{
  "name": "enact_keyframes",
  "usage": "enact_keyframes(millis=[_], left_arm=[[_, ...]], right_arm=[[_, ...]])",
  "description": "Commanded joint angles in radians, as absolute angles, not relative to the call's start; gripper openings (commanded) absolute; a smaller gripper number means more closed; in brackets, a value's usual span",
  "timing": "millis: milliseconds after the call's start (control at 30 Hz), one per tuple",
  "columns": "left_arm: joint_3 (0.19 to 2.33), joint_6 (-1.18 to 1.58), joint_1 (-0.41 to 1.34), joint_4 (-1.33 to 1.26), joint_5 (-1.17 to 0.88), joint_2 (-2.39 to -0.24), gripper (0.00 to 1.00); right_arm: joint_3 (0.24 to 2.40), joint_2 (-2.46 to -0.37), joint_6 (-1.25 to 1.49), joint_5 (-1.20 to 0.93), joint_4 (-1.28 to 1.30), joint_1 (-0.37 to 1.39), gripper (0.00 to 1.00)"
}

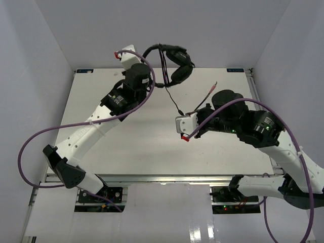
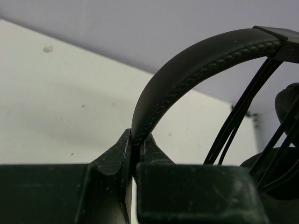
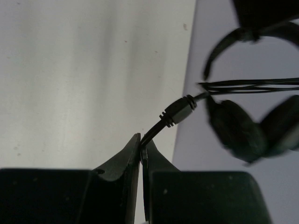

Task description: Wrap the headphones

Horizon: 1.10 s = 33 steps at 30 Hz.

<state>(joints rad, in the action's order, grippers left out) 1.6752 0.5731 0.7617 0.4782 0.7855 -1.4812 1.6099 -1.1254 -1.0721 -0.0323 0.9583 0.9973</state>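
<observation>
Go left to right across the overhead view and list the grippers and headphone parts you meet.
In order: left gripper → headphones → right gripper → pinkish plug.

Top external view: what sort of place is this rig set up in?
Most likely a lab test cell, not a home: a flat white tabletop boxed in by plain pale wall panels, a metal rail frame along its near edge, and thick purple cables looping beside it.

Black headphones (image 1: 179, 68) held aloft, cord (image 1: 174, 103) looped across headband
</observation>
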Motion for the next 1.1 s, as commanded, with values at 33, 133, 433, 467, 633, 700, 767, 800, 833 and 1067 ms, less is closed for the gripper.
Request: enact_keyframes(millis=[33,133,433,467,633,700,767,800,833,1067], left_arm=[[1.593,0.556,0.761,0.524,0.703,-1.481,0.00],[1.566,0.552,0.776,0.562,0.541,-1.510,0.00],[1.416,0.426,0.854,0.521,0.162,-1.437,0.00],[1.370,0.418,0.857,0.507,0.140,-1.403,0.00],[1.240,0.377,0.864,0.474,0.006,-1.309,0.00],[1.217,0.359,0.868,0.474,-0.045,-1.281,0.00],[1.208,0.343,0.870,0.476,-0.067,-1.264,0.00],[1.202,0.334,0.872,0.478,-0.084,-1.251,0.00],[1.199,0.329,0.874,0.482,-0.095,-1.248,0.00],[1.199,0.304,0.881,0.512,-0.113,-1.221,0.00]], right_arm=[[1.685,-1.120,-1.254,0.414,0.847,1.094,0.08],[1.551,-1.074,-1.418,0.515,0.582,1.108,0.08],[1.494,-1.108,-1.470,0.499,0.454,1.048,0.08],[1.510,-1.111,-1.448,0.467,0.455,1.011,0.08],[1.505,-1.104,-1.424,0.330,0.470,0.895,0.08],[1.487,-1.103,-1.425,0.296,0.480,0.869,0.08],[1.483,-1.107,-1.424,0.260,0.491,0.843,0.08],[1.483,-1.110,-1.423,0.230,0.500,0.822,0.08],[1.487,-1.115,-1.421,0.211,0.503,0.810,0.08],[1.561,-1.178,-1.303,0.051,0.613,0.717,0.08]])
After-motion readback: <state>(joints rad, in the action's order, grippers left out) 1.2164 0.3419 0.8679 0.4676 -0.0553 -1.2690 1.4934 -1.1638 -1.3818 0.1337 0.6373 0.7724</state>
